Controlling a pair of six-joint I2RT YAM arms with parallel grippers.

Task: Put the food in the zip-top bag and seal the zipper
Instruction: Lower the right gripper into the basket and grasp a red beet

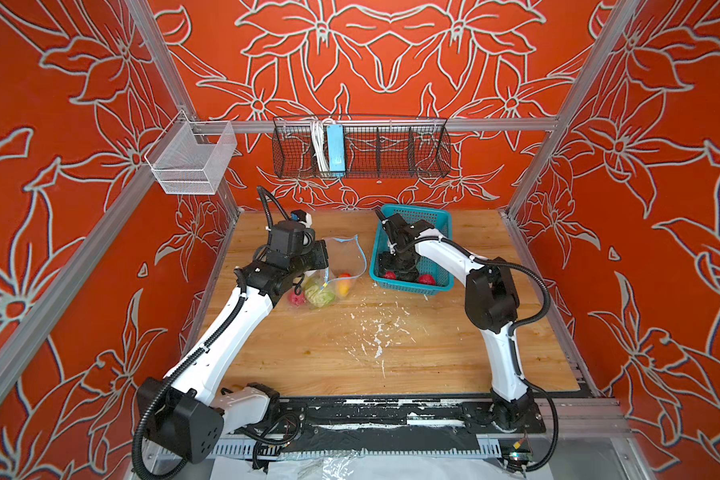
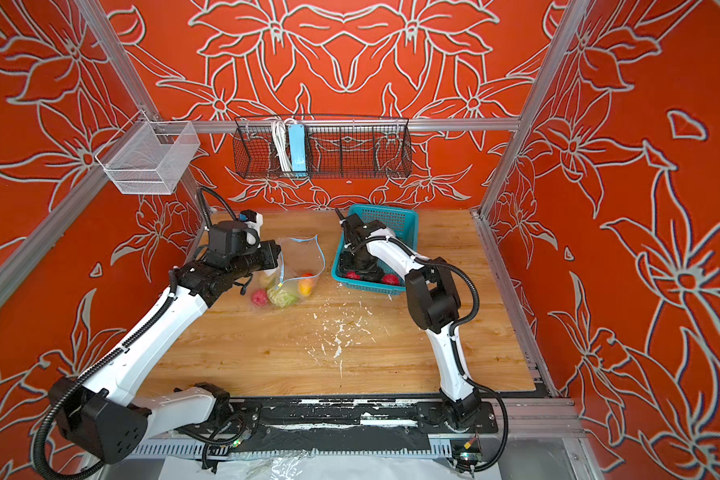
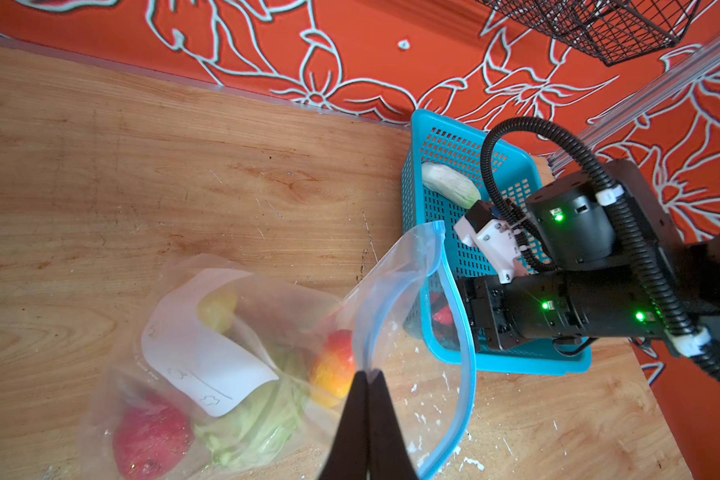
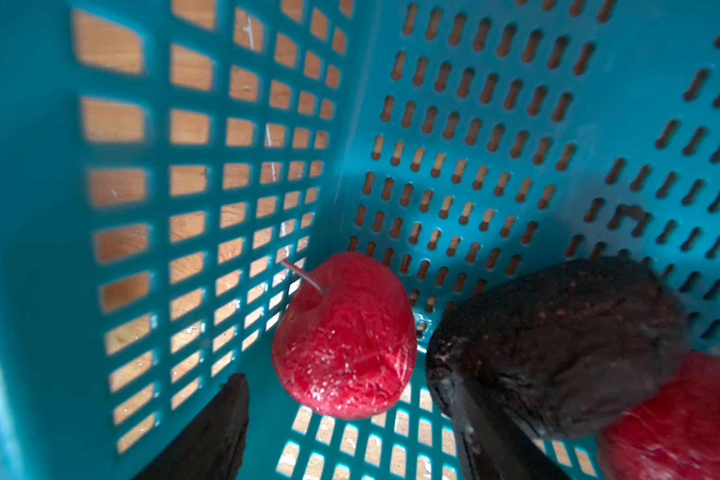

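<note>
Table (image 1: 391,353): wooden, filling the lower centre of both top views.
Basket (image 1: 412,285): teal, right of centre; holds the radish (image 3: 449,185), avocado (image 4: 558,349) and red fruit (image 4: 344,336).
Bag (image 1: 346,255): just left of the basket, mouth raised and gaping; cabbage (image 3: 258,419) and pepper (image 3: 333,365) lie inside.
Left gripper (image 3: 366,376): clenched on the bag's mouth edge.
Right gripper (image 4: 344,378): down in the basket, jaws apart astride the red fruit, grasping nothing.
Zipper (image 3: 460,332): unsealed.
Risk: one jaw crowds the avocado, so a squeeze could snag it or pop the round fruit sideways.
</note>
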